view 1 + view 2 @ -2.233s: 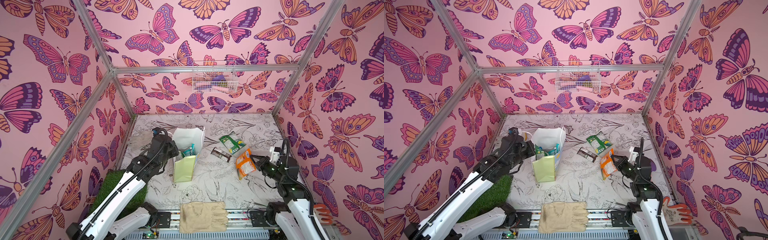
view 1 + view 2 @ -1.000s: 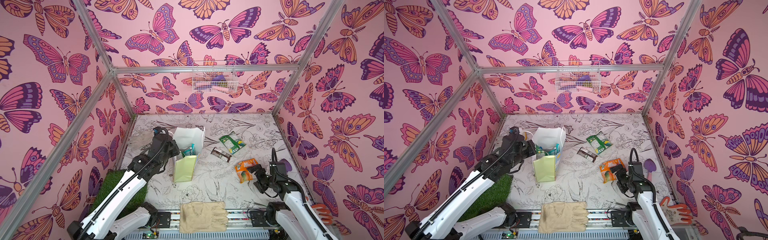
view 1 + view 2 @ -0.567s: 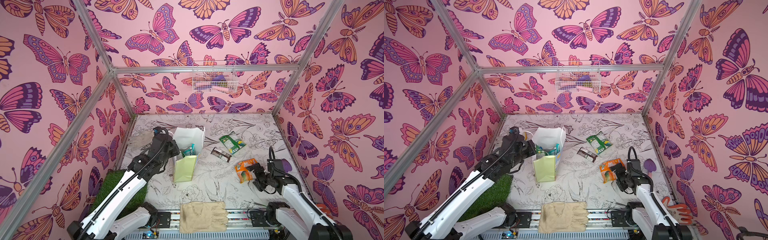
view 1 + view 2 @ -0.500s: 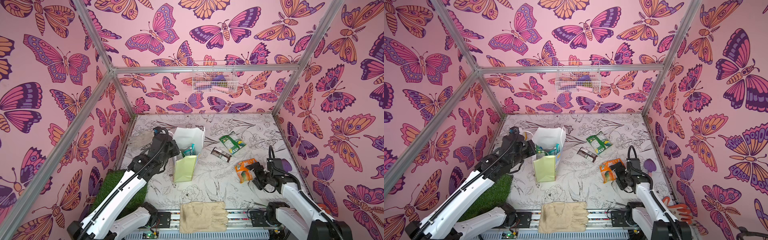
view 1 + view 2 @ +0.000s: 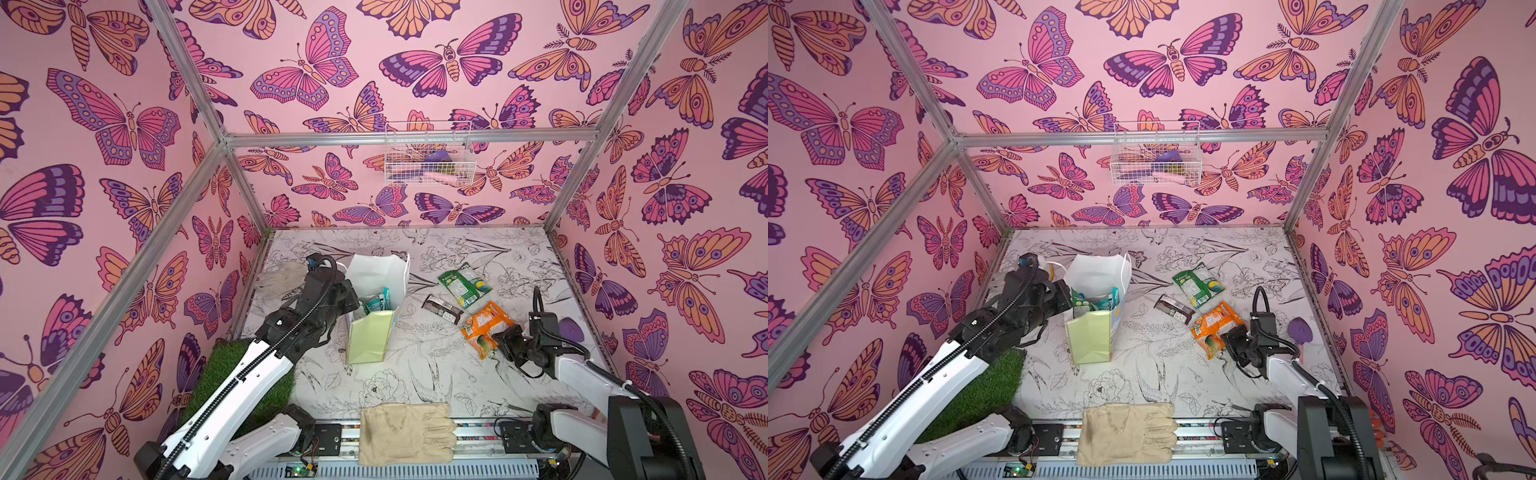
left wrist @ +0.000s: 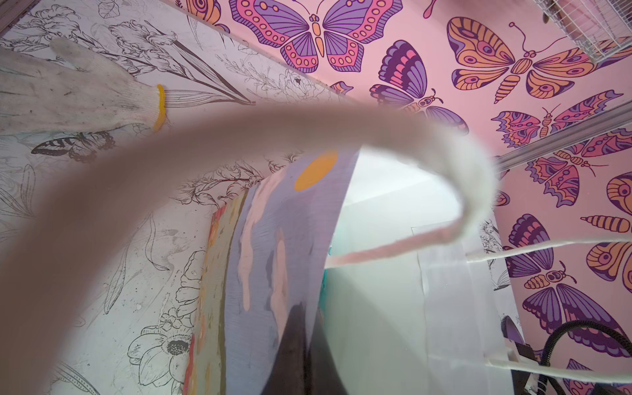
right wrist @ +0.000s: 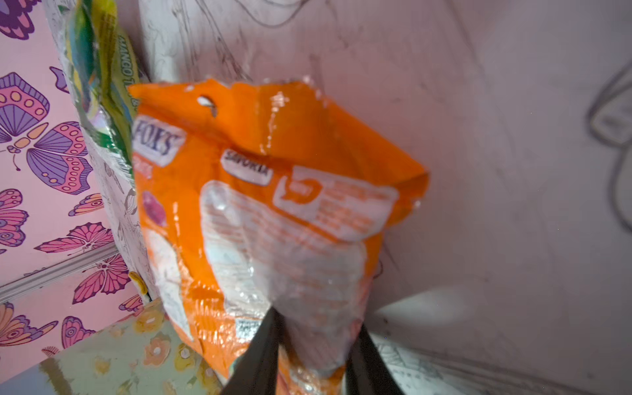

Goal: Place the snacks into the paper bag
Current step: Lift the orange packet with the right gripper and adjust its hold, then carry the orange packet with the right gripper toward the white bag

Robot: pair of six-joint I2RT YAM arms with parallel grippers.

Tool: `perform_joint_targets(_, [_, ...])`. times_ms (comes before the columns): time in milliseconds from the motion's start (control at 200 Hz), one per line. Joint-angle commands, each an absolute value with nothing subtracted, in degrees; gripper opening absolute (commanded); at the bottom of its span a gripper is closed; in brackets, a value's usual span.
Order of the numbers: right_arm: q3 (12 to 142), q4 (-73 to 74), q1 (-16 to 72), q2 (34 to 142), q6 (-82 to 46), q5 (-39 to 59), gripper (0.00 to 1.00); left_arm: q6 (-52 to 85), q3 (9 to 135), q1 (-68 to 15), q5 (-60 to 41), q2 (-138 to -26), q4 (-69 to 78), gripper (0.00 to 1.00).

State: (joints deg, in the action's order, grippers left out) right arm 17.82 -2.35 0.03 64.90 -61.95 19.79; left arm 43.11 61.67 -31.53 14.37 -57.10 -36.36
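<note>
The orange packet lies flat on the desk, well apart from the paper bag. A second ago the right end effector stood wide beside it. Now it has narrowed onto the packet's near end, its fingers pinching the foil. We judge the grip made, with lift and carry next. The left end effector stays closed on the bag's wall, steadying it. The green packet and brown bar wait nearby.
</note>
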Motion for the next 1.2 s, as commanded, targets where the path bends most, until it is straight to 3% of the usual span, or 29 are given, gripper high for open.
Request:
perform_joint_targets(0, [16.5, -6.4, 0.0, 64.9, -60.9, 17.1, 0.16, 42.8, 61.3, -31.5, 13.9, -56.8, -35.3, 0.00])
perform_joint_targets(105, [16.6, -6.5, 0.0, 64.1, -60.7, 17.3, 0.00, 42.8, 61.5, -31.5, 13.9, -56.9, -35.3, 0.00])
perform_joint_targets(706, [25.1, -19.6, 0.0, 46.4, -55.8, 19.8, 0.00, 42.7, 62.6, -31.6, 13.5, -58.1, -35.3, 0.00])
perform_joint_targets(1192, [37.4, -25.5, 2.1, 42.2, -49.5, 24.3, 0.00, 43.0, 62.4, -31.7, 13.0, -58.1, -35.2, 0.00])
